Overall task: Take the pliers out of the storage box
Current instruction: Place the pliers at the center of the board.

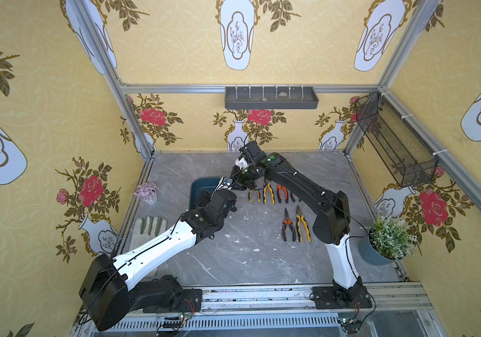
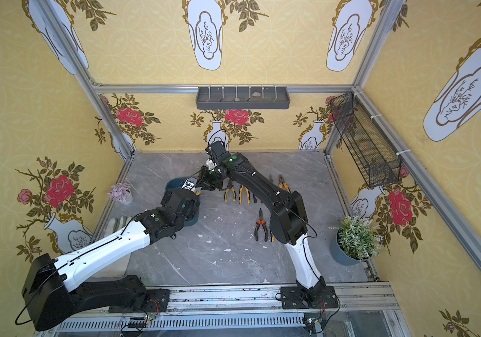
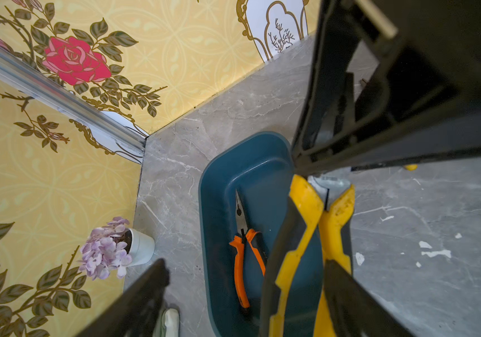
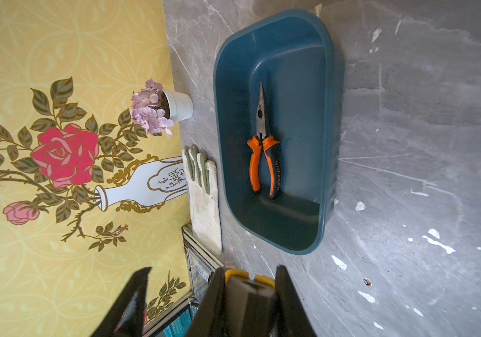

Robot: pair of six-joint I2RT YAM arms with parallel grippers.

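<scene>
The storage box (image 4: 274,233) is a teal tub at the table's left rear, also seen in both top views (image 1: 201,186) (image 2: 175,184). One orange-handled needle-nose pliers (image 4: 262,157) (image 3: 243,248) lies flat inside it. A yellow-handled pliers (image 3: 306,210) (image 4: 233,273) hangs above the box's right rim. My right gripper (image 4: 250,280) (image 1: 240,178) is shut on its metal head. My left gripper (image 3: 245,280) (image 1: 227,183) stands open around its handles, one finger (image 3: 350,303) close beside a handle. More pliers lie on the table right of the box: a rear row (image 1: 268,192) and a front pair (image 1: 296,225).
A white work glove (image 4: 204,198) lies left of the box, with a small pot of purple flowers (image 4: 175,105) behind it. A green potted plant (image 1: 385,242) stands at the right edge. A grey divided tray (image 1: 271,97) and a black mesh basket (image 1: 393,140) hang on the walls.
</scene>
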